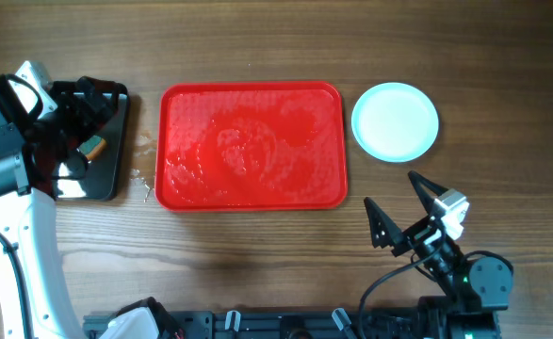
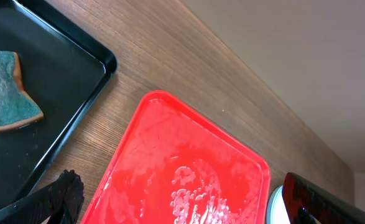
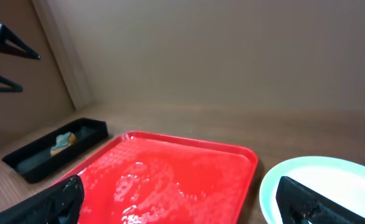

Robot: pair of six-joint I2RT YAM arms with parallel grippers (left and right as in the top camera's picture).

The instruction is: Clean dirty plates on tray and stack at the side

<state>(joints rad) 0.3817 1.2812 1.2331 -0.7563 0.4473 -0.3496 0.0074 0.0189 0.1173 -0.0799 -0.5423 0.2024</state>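
Currently your left end effector (image 2: 181,183) stands with its fingers spread wide and nothing between them. It hangs over the black tray (image 1: 106,179) at the left end of the surface (image 1: 257,264), and its wrist camera looks across toward the red tray (image 1: 251,146). Your right end effector (image 1: 389,188) is also fully spread and has hold of nothing. It sits above bare wood near the front right of the surface, off the near right corner of the red tray, with its fingers pointing toward the tray and the plate (image 1: 395,121). That plate, white with a pale blue rim, rests on the surface just beside the red tray's right edge, level with its far half and apart from it. Its face looks clean, and from above you cannot tell whether other plates lie under it. The red tray lies flat in the middle of the surface, its bed glistening with a film and beads of water. A few water drops (image 1: 144,179) sit on the wood between the two trays. Inside the black tray lies a sponge (image 2: 8,93), teal on top with an orange-brown layer beneath.
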